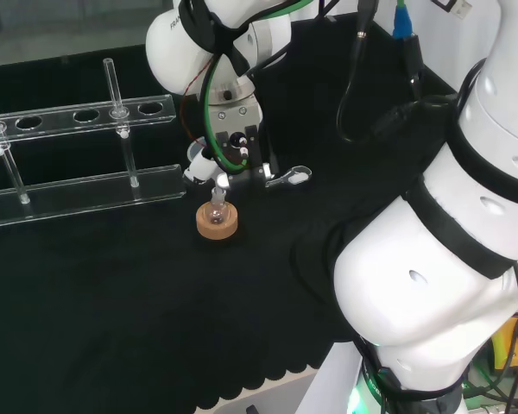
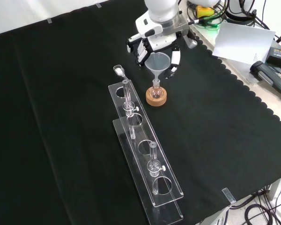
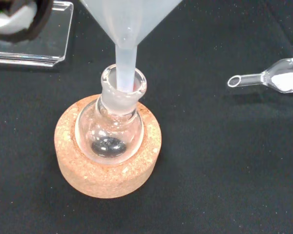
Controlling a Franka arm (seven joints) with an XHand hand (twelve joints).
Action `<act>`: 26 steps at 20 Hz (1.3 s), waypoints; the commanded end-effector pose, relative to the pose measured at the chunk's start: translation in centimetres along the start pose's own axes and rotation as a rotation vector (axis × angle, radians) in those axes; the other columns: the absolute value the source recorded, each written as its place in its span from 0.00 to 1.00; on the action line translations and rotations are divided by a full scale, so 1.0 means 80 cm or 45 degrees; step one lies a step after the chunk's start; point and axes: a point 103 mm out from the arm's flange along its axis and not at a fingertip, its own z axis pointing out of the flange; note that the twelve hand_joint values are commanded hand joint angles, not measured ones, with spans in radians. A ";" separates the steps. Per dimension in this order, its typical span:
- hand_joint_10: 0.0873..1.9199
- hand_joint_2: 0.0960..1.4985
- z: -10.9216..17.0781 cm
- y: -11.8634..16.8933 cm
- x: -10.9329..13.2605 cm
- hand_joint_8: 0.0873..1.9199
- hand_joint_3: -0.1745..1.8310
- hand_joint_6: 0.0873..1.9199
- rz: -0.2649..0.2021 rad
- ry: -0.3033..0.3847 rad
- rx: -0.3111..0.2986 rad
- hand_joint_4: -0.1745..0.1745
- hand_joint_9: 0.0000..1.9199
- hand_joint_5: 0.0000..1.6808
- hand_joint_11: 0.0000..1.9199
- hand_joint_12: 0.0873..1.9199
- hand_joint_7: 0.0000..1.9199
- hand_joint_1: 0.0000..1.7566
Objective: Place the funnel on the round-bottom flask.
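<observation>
A lab bench — glass flask (image 3: 110, 127), funnel (image 2: 158, 63), clear tube rack (image 2: 147, 161).

A scallop-edged black cloth (image 2: 61, 140) covers the surface. Beyond its edge in the front view lie a white paper sheet (image 2: 243, 42) and tangled black cables (image 2: 253, 208).

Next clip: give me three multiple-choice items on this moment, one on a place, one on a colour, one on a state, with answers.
1. Where is the funnel stem's tip?
A. inside the flask neck
B. on the cloth
C. in the rack

2. What colour is the stand under the flask?
A. red
B. cork tan
C. blue

3. What is the robot hand doing?
A. open, away from everything
B. curled, holding nothing
C. holding the funnel

Answers: 1 A, the wrist view shows the stem in the neck. 2 B, a tan cork ring. 3 C, in the front view its fingers flank the funnel's cone.
</observation>
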 end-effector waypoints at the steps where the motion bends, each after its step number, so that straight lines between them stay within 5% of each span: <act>1: 0.12 0.29 0.010 0.007 0.000 0.41 0.50 0.35 0.019 0.018 -0.023 0.61 0.49 0.52 0.00 0.62 0.62 0.46; 8: 0.12 0.29 0.028 0.008 0.005 0.41 0.50 0.35 0.081 0.073 -0.050 0.61 0.49 0.52 0.00 0.62 0.62 0.46; 17: 0.12 0.29 0.035 0.004 0.008 0.38 0.50 0.35 0.058 0.145 -0.009 0.57 0.48 0.48 0.00 0.63 0.61 0.45; 22: 0.20 0.34 0.016 0.001 0.003 0.19 0.25 0.03 0.004 0.201 0.049 0.47 0.27 0.24 0.00 0.55 0.33 0.24; 26: 0.37 0.36 0.005 -0.002 0.001 0.23 0.15 0.00 -0.027 0.230 0.108 0.46 0.07 0.11 0.00 0.50 0.14 0.18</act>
